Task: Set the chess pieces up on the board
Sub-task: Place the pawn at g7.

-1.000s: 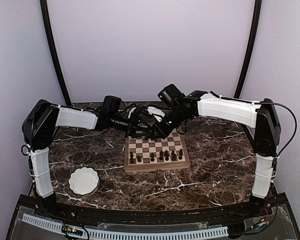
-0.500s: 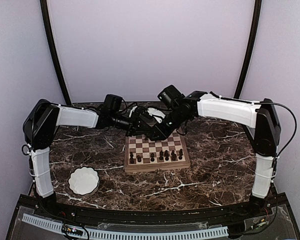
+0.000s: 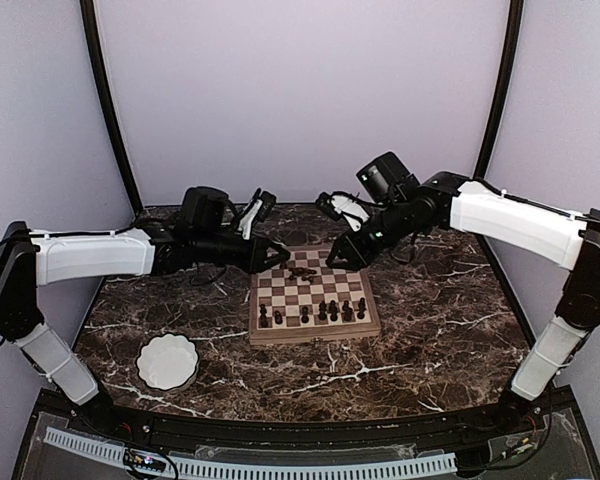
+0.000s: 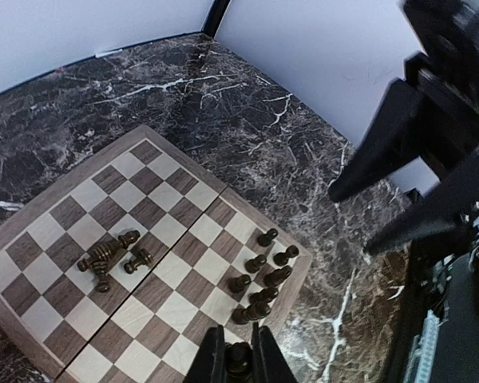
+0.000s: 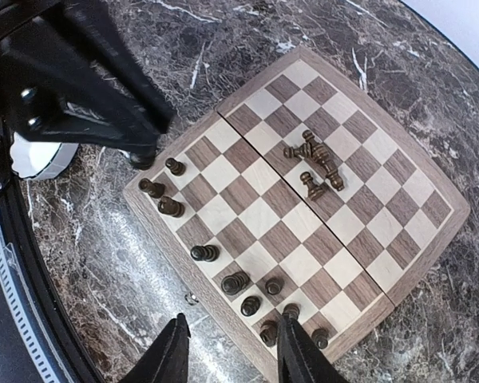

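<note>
The board (image 3: 315, 298) lies mid-table. Several dark chess pieces (image 3: 322, 312) stand along its near rows, and a few lie tipped in a heap (image 3: 302, 272) near its far edge. My left gripper (image 3: 278, 258) hovers at the board's far left corner, shut on one dark piece (image 4: 239, 361). The left wrist view shows the board (image 4: 168, 239), the lying pieces (image 4: 108, 257) and the standing ones (image 4: 263, 275). My right gripper (image 3: 336, 260) is open and empty above the far right part. In the right wrist view (image 5: 233, 351) it hangs over the standing row (image 5: 251, 295) on the board (image 5: 359, 239).
A white scalloped bowl (image 3: 168, 362) sits at the near left of the marble table (image 3: 440, 320); it shows in the right wrist view (image 5: 36, 155) too. The two grippers face each other closely across the board's far edge. Purple walls enclose the back and sides.
Both grippers have drawn apart from where they met over the board's far edge, the left going left, the right going right and up. The heap of lying pieces now shows.
</note>
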### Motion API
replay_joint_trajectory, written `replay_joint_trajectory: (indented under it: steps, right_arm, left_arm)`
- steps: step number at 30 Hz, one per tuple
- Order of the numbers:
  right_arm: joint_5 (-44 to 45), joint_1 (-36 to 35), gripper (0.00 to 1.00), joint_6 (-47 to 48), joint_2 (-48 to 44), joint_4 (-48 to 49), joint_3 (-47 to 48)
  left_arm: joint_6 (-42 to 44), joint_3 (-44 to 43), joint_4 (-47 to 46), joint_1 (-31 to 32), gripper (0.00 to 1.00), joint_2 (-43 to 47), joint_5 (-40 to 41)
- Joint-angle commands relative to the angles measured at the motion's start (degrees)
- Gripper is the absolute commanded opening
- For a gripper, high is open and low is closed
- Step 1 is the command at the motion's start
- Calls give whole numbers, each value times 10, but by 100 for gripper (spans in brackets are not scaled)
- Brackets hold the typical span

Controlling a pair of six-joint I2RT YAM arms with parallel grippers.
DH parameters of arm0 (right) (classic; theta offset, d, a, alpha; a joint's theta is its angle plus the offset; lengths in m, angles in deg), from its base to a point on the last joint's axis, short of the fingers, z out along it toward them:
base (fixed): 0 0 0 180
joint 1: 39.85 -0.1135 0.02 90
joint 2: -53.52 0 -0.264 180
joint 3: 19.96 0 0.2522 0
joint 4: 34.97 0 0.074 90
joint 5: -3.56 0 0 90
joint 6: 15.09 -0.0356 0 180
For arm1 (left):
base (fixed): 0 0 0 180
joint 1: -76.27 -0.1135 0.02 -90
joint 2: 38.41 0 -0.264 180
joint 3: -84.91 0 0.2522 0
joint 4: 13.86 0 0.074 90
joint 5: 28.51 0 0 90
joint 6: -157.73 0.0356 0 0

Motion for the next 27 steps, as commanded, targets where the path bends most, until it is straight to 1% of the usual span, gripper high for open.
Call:
replay_joint_trajectory:
  steps: [1,8,11,20,27]
  right_arm:
    - [20,5,40,-13,-10,-2,-23]
    - [33,5,40,-27,-14,-12,-42]
    - [33,5,40,-32,-12,-20,-39]
    - [23,5,40,-50,-11,-32,-36]
    - [23,5,40,-51,-15,-44,-38]
  left_arm:
    - [110,78,-72,11,8,42,133]
    - [125,146,-131,20,8,45,127]
    - [119,171,-152,21,8,38,113]
    - [114,186,-195,32,8,1,88]
    - [110,179,-204,34,9,-29,78]
